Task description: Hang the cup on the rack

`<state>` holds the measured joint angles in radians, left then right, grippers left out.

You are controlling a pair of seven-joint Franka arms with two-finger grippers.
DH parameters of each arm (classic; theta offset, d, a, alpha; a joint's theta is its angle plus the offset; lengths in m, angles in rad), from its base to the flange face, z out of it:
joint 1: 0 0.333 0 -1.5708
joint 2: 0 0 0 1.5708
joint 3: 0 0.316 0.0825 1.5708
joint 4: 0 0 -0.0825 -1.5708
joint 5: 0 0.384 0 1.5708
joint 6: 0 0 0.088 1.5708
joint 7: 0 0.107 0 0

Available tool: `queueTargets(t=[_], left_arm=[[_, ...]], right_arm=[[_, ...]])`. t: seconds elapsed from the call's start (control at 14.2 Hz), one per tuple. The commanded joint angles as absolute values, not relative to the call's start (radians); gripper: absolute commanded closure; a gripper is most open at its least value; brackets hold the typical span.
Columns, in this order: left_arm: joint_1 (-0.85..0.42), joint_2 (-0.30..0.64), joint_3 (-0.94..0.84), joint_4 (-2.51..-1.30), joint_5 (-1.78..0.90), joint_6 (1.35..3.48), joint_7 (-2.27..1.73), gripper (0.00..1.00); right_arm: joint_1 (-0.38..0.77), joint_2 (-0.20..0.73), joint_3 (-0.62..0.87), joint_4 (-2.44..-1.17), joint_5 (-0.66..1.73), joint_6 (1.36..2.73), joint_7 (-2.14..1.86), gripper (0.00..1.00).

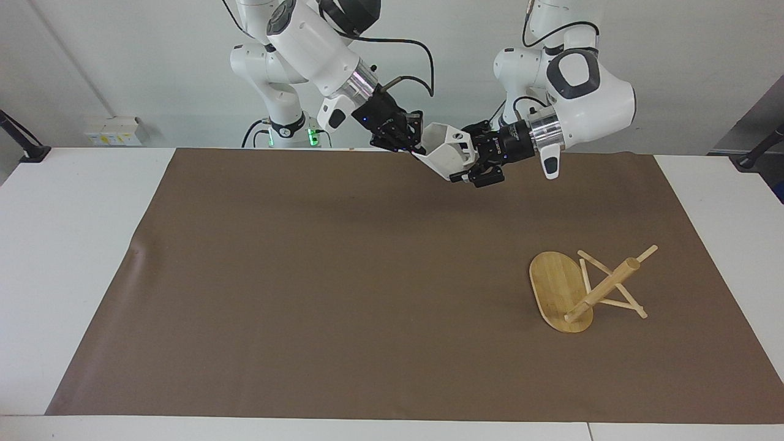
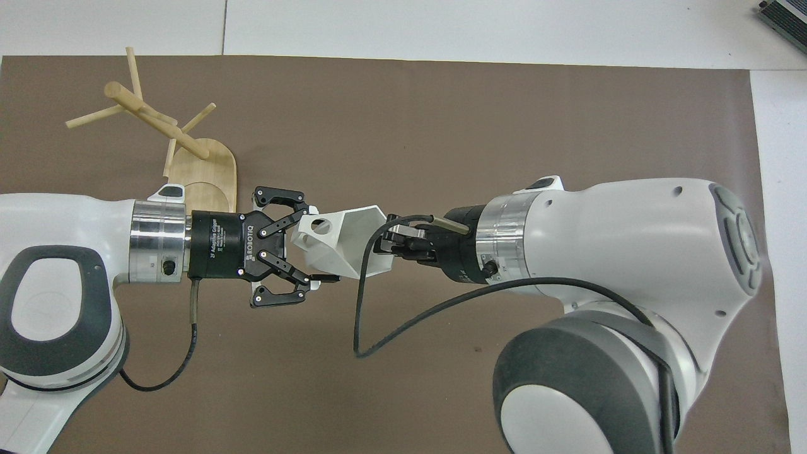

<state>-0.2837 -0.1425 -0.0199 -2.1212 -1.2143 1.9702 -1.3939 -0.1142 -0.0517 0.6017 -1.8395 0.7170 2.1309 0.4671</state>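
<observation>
My right gripper is shut on the rim of the white faceted cup and holds it tilted in the air, over the part of the mat nearest the robots. The cup's handle end with its round hole points at my left gripper. That gripper has closed on the handle end, with one finger on each side. The bamboo rack stands upright on the mat toward the left arm's end, base flat on the mat, pegs up in the air. It also shows in the overhead view.
A brown mat covers most of the white table. A black cable hangs from my right wrist below the cup.
</observation>
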Motion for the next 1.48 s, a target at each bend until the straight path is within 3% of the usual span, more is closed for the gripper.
queueTargets(t=[0.0,0.35,0.42,0.49,0.56,0.78,1.41], left_arm=[[-0.29,-0.169,-0.006,-2.145,-1.197,1.965,-1.391,1.0],[-0.282,-0.169,-0.006,-2.145,-1.152,1.963,-1.399,1.0],[-0.281,-0.169,-0.006,-2.145,-1.151,1.957,-1.402,1.0],[-0.281,-0.169,-0.005,-2.145,-1.149,1.948,-1.405,1.0],[-0.284,-0.169,-0.006,-2.146,-1.138,1.95,-1.411,1.0],[-0.288,-0.169,-0.006,-2.148,-1.111,1.953,-1.456,1.0],[-0.227,-0.166,-0.005,-2.154,-0.859,1.962,-1.721,1.0]], right_arm=[[-0.123,-0.051,0.615,-1.836,0.741,2.152,0.488,1.0],[-0.123,-0.046,0.615,-1.832,0.741,2.149,0.486,1.0],[-0.123,-0.046,0.615,-1.832,0.741,2.146,0.486,0.84],[-0.123,-0.046,0.615,-1.832,0.741,2.146,0.486,0.55],[-0.123,-0.045,0.615,-1.832,0.741,2.146,0.488,0.36],[-0.123,-0.046,0.615,-1.832,0.739,2.151,0.477,0.0],[-0.123,-0.046,0.614,-1.83,0.729,2.152,0.448,0.0]])
